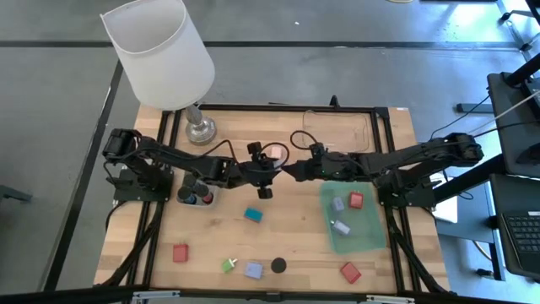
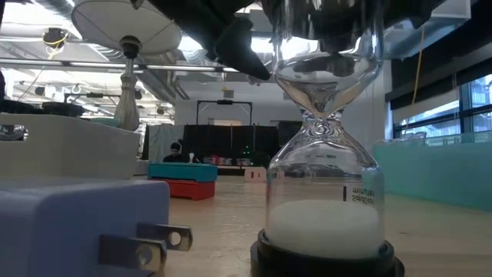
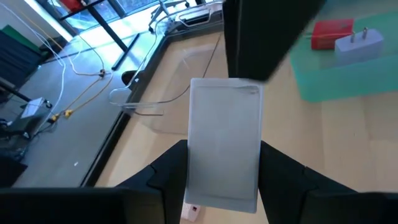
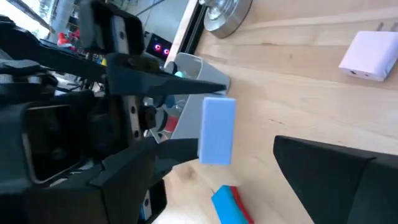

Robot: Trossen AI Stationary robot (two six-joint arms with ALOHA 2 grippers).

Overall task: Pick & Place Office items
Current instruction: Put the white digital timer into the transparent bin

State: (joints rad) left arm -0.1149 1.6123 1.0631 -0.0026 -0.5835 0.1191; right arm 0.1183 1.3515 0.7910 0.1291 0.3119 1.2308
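**Wooden table point(image 1: 295, 245) below: block handover at risk**

Lilac-blue block point(image 3: 224, 124) clamped between fingers of left gripper point(image 1: 272, 167), just before spread fingers of right gripper point(image 1: 297, 171). Likely to drop if released before a firm second grip, or to twist out if pinched off-centre.

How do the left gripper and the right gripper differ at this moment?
The left gripper is shut on a lilac-blue block; the right gripper holds nothing. The left's fingers press the block's sides, while the right's stand wide apart. The left reaches in from the lamp side, the right from the green tray side. Both hang over the table's middle, facing each other.
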